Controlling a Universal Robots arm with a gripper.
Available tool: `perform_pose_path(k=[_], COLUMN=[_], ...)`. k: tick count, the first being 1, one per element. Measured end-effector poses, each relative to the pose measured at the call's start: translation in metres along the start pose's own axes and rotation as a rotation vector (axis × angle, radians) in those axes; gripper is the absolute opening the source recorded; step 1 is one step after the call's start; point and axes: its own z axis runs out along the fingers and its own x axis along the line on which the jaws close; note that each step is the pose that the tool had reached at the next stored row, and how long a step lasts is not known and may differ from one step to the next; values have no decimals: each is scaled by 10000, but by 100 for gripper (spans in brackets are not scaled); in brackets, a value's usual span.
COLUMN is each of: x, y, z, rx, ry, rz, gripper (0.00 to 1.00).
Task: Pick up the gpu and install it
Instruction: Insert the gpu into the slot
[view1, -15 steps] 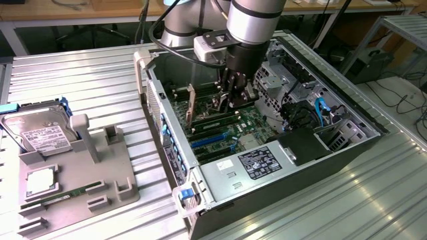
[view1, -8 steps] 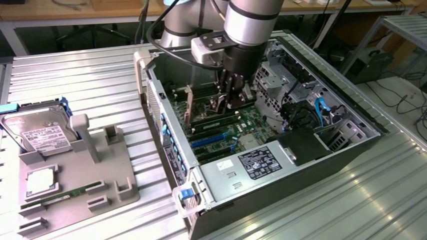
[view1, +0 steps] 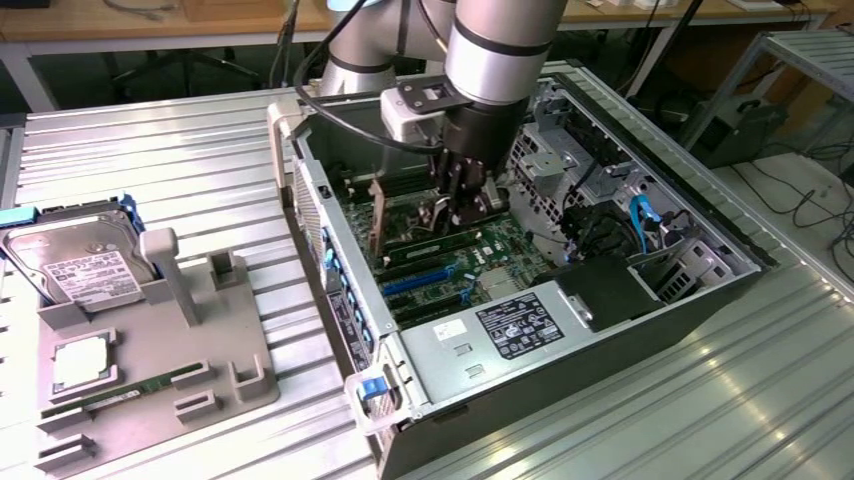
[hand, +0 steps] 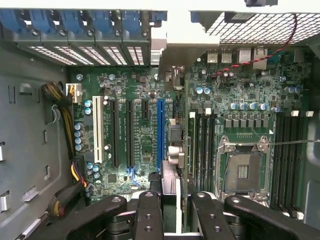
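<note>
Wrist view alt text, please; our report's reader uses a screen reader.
The gripper holds the gpu edge-on above the motherboard inside an open computer case, beside the blue expansion slot. An empty CPU socket lies nearby.

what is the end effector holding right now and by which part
The end effector grips the gpu by its upper edge, the card edge-on and upright over the motherboard inside the open computer case.

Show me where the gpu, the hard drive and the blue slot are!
gpu (view1: 378, 215): exterior view, upright edge of the card inside the case.
hard drive (view1: 83, 268): exterior view, its white label.
blue slot (hand: 160, 132): wrist view, middle of the long slot.
</note>
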Motion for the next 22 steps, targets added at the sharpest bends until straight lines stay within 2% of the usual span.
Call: perform_pose_path(k=[8,13,18,22], x=[7,63,83,84], y=[46,72,77,128], z=[74,93,171,197], rx=[-1,0,0,1], ry=[-22,-48,-52,-53], rz=[12,12,14,13], gripper=[28,28,28,28])
